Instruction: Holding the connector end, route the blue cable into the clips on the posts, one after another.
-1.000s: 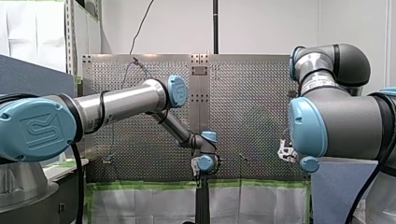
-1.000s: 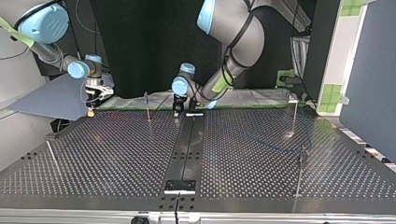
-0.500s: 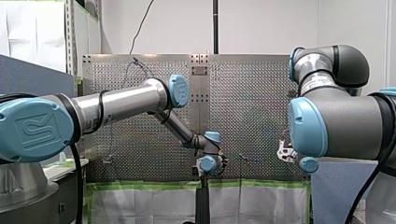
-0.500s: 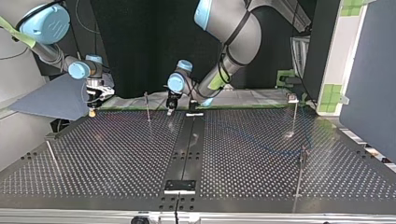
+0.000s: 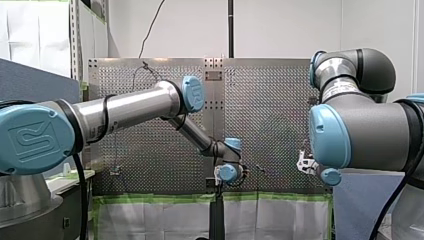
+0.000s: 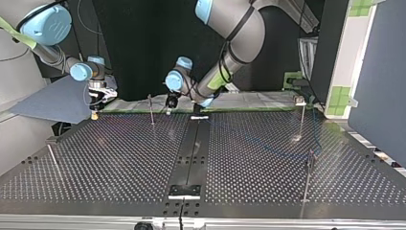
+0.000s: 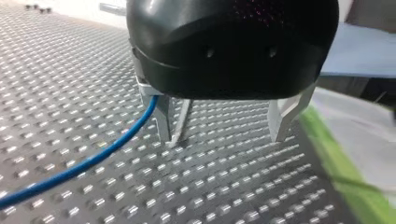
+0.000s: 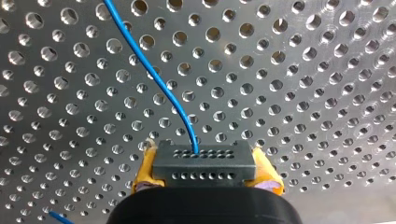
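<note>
Pinching the black connector (image 8: 204,169) between the yellow pads (image 8: 142,172) of my right claw (image 6: 94,113), at the top view's upper left, with the blue cable (image 8: 154,79) leading out ahead over the perforated table (image 8: 303,93). Hovering my left claw (image 6: 169,109) at upper centre, metal fingers (image 7: 163,119) spread and gripping nothing, the cable passing just beside one finger.

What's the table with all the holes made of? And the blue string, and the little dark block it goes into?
The table looks like bare metal: it is silvery, shiny and drilled with neat holes. The blue cable seems to be coated in plastic: it is smooth, glossy and curves easily. The connector looks like dull dark plastic, though I can't be sure.
</note>
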